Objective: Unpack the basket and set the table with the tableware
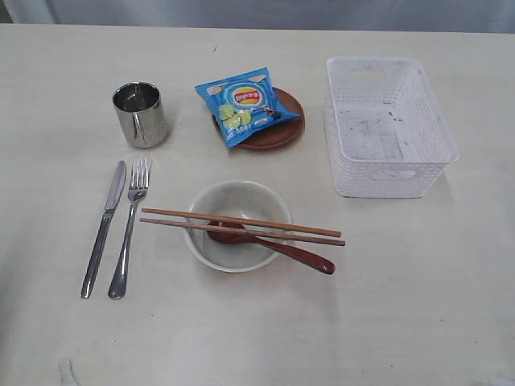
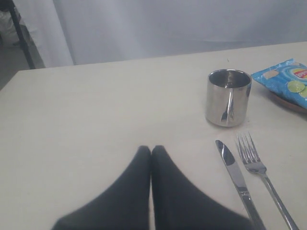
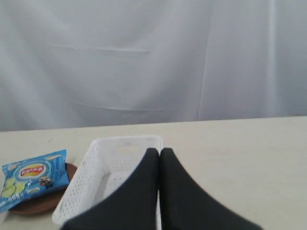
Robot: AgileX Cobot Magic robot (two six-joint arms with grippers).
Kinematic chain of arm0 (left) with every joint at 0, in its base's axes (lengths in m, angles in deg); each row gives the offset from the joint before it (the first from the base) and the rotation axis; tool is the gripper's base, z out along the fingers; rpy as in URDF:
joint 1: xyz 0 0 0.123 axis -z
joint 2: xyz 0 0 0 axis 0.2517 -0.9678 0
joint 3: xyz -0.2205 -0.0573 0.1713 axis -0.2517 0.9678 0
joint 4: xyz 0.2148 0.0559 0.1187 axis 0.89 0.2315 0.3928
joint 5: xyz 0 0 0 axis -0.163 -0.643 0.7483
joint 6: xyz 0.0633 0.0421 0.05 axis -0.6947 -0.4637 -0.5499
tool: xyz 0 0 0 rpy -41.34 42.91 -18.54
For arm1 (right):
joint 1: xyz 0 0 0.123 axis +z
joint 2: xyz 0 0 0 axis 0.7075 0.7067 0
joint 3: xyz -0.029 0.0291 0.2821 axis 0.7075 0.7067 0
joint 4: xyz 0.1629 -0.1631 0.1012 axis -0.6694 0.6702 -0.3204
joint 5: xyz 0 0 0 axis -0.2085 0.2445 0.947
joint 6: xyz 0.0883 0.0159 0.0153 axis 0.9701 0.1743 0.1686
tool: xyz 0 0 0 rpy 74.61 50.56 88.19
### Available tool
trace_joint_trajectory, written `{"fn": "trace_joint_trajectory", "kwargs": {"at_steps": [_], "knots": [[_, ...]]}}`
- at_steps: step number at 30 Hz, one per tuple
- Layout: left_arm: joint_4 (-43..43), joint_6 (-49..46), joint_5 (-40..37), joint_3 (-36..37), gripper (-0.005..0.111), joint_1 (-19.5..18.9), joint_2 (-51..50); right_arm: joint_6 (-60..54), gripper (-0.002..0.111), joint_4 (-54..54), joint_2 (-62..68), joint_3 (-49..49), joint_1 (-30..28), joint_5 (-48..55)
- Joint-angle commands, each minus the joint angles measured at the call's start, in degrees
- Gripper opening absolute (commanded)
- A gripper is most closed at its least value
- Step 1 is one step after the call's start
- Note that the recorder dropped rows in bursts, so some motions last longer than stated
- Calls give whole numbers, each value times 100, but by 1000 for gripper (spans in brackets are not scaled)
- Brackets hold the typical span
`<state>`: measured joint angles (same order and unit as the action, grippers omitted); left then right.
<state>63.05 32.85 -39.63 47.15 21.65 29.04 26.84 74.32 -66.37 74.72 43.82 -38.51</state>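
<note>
Table (image 1: 418, 305) set | snack bag (image 1: 244, 104) atop plate (image 1: 287, 129) | left pincer (image 2: 151, 149), right pincer (image 3: 159, 152) closed, empty

The exterior view looks steeply down on the whole table (image 1: 451, 305). Wrist views sit low behind the left gripper (image 2: 151, 149) and right gripper (image 3: 159, 151), sharing the snack bag (image 2: 288, 79) ahead.

The pale counter (image 1: 402, 310) carries a steel cup (image 1: 140, 114), knife (image 1: 103, 229), fork (image 1: 130, 227), whitish bowl (image 1: 237, 197), brown plate (image 1: 278, 138) and white basket (image 1: 386, 173).
</note>
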Motion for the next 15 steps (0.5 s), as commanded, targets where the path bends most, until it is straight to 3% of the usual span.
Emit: {"fn": "trace_joint_trajectory", "kwargs": {"at_steps": [1,12,15], "knots": [[16,13,3,13,0,29,11,-56,0,62,-450,559,187,-9],[16,13,3,13,0,29,11,-43,0,101,-668,829,212,1],[16,13,3,13,0,29,11,278,0,546,-672,896,212,1]]}}
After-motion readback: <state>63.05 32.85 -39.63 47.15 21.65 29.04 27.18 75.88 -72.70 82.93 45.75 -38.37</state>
